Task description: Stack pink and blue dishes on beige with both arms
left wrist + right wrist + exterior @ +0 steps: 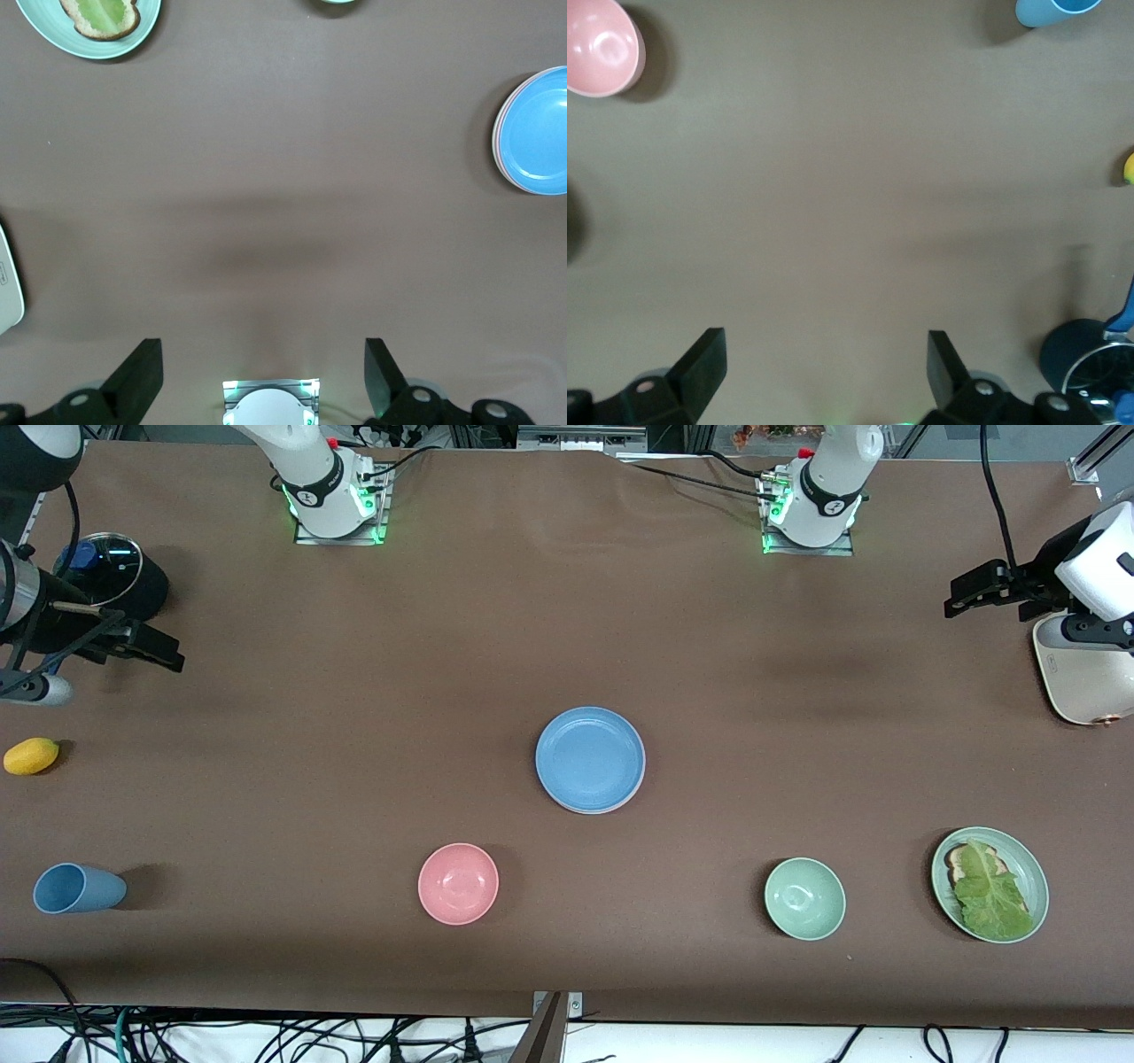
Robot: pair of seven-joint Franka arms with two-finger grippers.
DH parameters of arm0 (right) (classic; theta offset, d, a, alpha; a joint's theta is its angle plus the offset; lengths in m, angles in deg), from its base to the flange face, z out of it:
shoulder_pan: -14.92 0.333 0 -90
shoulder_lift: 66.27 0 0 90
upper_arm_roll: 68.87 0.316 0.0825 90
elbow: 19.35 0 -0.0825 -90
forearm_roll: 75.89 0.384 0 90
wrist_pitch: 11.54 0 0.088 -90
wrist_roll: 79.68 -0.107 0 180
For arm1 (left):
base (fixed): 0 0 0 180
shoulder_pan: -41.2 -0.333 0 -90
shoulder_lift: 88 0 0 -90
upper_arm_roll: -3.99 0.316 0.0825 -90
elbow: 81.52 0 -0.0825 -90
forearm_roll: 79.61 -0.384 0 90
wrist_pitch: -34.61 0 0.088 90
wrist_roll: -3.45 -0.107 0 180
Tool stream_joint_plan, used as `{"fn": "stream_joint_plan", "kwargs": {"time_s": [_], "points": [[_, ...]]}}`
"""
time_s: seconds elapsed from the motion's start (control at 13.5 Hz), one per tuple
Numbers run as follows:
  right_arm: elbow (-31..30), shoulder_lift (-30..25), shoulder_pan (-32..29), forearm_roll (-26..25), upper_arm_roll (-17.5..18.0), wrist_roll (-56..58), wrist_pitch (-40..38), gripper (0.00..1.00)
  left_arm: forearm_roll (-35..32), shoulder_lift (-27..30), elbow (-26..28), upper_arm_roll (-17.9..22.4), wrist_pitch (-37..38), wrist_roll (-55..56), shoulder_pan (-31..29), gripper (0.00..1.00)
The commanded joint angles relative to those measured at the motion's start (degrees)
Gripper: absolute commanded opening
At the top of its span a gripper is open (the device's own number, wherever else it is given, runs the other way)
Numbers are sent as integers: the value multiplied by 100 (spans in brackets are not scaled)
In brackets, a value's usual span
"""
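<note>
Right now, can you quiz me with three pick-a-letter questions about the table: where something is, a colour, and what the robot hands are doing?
1. Where is the blue plate?
A. on top of the plate stack
B. inside the pink bowl
C. under the blue cup

2. What colour is the fruit at the right arm's end?
A. purple
B. yellow
C. white

3. How is the left gripper?
A. shut on a plate
B. shut on a bowl
C. jaws open, empty

Answers: 1 A, other rims peek out under it. 2 B, it looks lemon yellow. 3 C, both jaws stand apart over bare table.
</note>
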Motion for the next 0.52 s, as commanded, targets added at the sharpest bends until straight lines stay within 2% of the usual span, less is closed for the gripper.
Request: {"fn": "stream_joint_plan", "kwargs": {"time_s": [0.0,0.07,0.44], "points": [[-1082,-797,-568,-136,636,9,566,100,-175,-87,-199,-17,71,-474,-6,100],[-1425,-1034,-621,-109,610,18,770,100,-167,-87,-225,-8,79,-423,-6,100],[-1420,-1019,-665,58,469,131,798,100,-123,-95,-226,1,80,-222,-15,100]]}}
